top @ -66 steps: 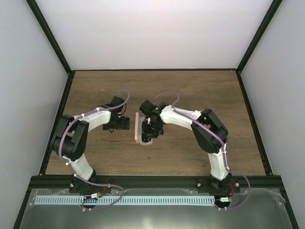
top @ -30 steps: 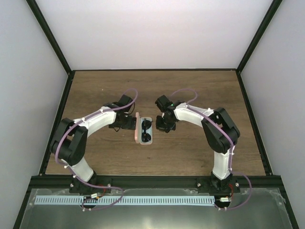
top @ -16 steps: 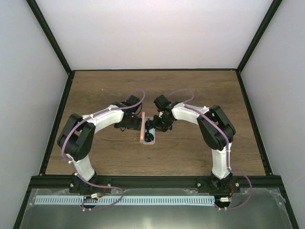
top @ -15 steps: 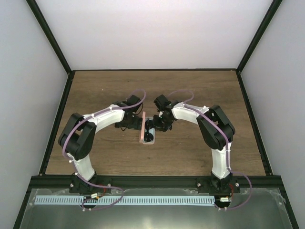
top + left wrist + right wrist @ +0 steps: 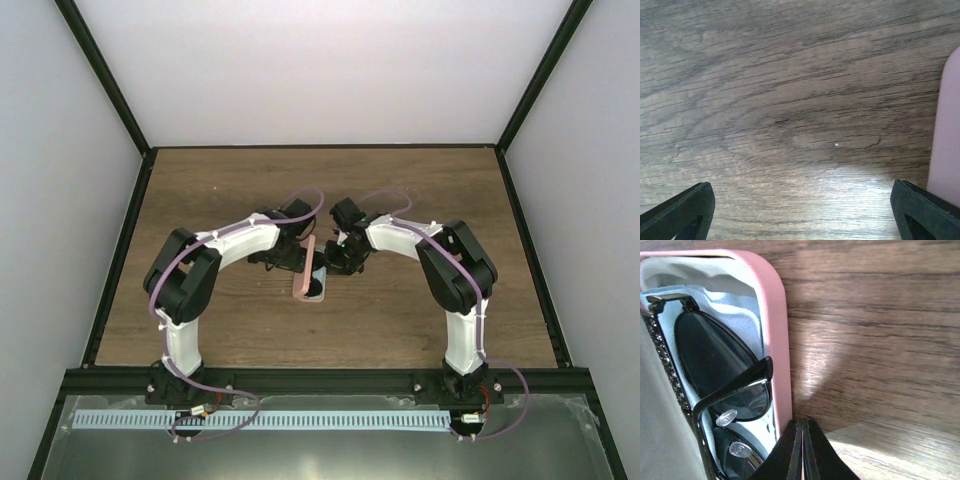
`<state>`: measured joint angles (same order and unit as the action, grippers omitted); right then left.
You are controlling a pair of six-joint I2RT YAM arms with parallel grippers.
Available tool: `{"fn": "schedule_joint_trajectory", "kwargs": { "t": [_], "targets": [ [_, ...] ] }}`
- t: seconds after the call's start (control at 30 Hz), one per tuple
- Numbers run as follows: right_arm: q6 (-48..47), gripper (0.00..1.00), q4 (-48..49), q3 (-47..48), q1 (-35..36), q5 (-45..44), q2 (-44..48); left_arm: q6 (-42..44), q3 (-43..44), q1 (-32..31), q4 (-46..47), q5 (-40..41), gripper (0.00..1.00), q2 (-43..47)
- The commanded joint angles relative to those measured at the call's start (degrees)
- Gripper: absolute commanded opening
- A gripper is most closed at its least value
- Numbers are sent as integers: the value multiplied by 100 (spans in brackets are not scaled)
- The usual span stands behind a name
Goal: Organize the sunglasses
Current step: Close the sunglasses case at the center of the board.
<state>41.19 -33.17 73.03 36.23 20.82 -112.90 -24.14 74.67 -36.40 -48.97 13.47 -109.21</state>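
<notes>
Near the middle of the tabletop (image 5: 200, 200), small black sunglasses (image 5: 715, 365) lie on light blue cloth (image 5: 747, 325) inside the open salmon-pink case (image 5: 775, 330), right pincer (image 5: 802, 450) closed at its rim, probably steadying it, left pincer (image 5: 802, 212) wide beside the lid (image 5: 947, 130).

Looking like a robotics lab test cell, not a home. Plain white panel walls (image 5: 320, 70) are boxing in three sides, with black metal frame struts (image 5: 105, 75) running up the corners. A dark wood-grain tabletop (image 5: 420, 190) is sitting inside. A white-and-black jointed left robot arm (image 5: 180, 300) and its matching right robot arm (image 5: 460, 300) are standing bolted at the near black rail (image 5: 320, 377), with thin purple cables (image 5: 306, 192) looping along them. A white slotted cable duct (image 5: 300, 420) is lying on a grey sheet-metal panel (image 5: 330, 458) in front.
</notes>
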Motion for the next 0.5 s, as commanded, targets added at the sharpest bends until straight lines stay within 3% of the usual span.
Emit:
{"fn": "schedule_joint_trajectory", "kwargs": {
  "t": [0.0, 0.47],
  "targets": [
    [4, 3, 612, -225, -15, 580, 31, -31, 173, -470, 305, -721, 99, -376],
    [64, 4, 1017, -421, -28, 1178, -231, -30, 759, -1068, -209, -363, 99, -683]
  ]
}}
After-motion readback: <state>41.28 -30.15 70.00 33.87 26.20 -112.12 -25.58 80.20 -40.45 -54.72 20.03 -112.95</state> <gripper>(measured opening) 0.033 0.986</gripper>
